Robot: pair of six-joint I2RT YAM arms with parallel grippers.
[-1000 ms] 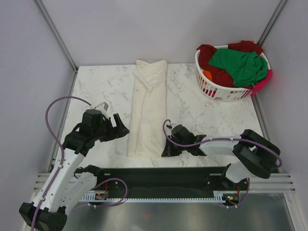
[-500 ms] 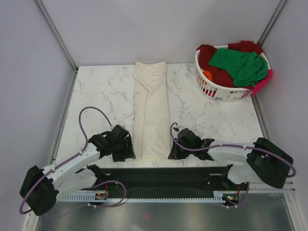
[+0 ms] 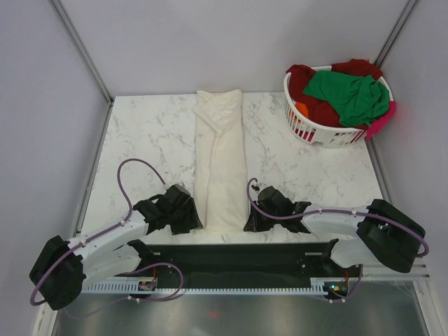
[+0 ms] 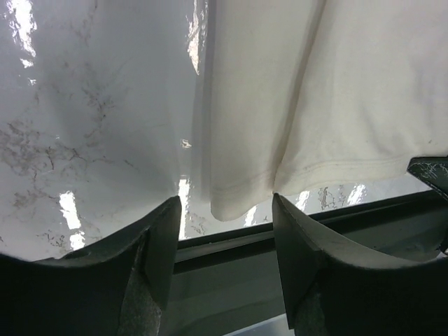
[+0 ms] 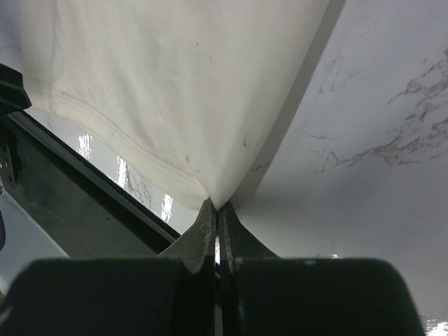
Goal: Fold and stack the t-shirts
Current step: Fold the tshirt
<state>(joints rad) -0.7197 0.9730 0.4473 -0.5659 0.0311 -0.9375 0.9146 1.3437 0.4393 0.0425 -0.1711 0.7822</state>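
A cream t-shirt (image 3: 220, 161), folded into a long narrow strip, runs from the table's far edge to its near edge. My right gripper (image 3: 250, 222) is low at the strip's near right corner. In the right wrist view this gripper (image 5: 215, 204) is shut on the hem corner of the cream t-shirt (image 5: 175, 91). My left gripper (image 3: 193, 222) is low at the near left corner. In the left wrist view it (image 4: 225, 203) is open, and the cream hem corner (image 4: 238, 199) lies just ahead between its fingers, untouched.
A white slatted basket (image 3: 315, 134) stands at the far right corner and holds green (image 3: 350, 94), dark red (image 3: 315, 105), orange (image 3: 301, 109) and pink (image 3: 381, 124) t-shirts. The black base rail (image 3: 231, 255) runs just on my side of the shirt's near hem. Frame posts stand at the table's far corners.
My left arm has dropped and swung in to the strip's near left corner, its jaws narrowing. The right gripper has shifted slightly right and nearer with its corner, and the strip's near end followed.
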